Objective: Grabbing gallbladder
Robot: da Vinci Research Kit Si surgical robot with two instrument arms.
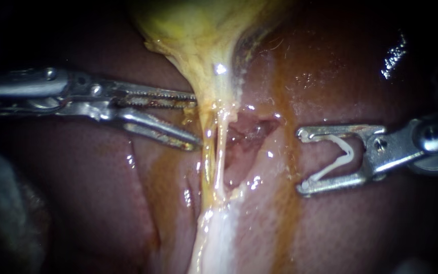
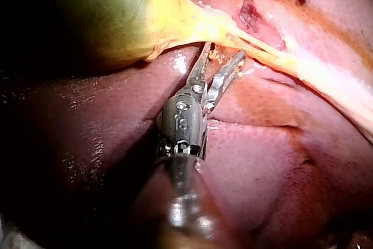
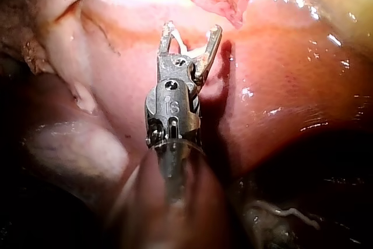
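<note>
Steel left instrument (image 1: 196, 121), toothed jaws spread at the yellow-green gallbladder (image 1: 193, 30) neck, seems poised to grab; right instrument (image 1: 302, 161) jaws cradle a white V-shaped clip (image 1: 343, 155).

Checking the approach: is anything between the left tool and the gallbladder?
Nothing visible. The left tool, jaws open, sits right at the narrow neck of the gallbladder, with only liver around it.
</note>
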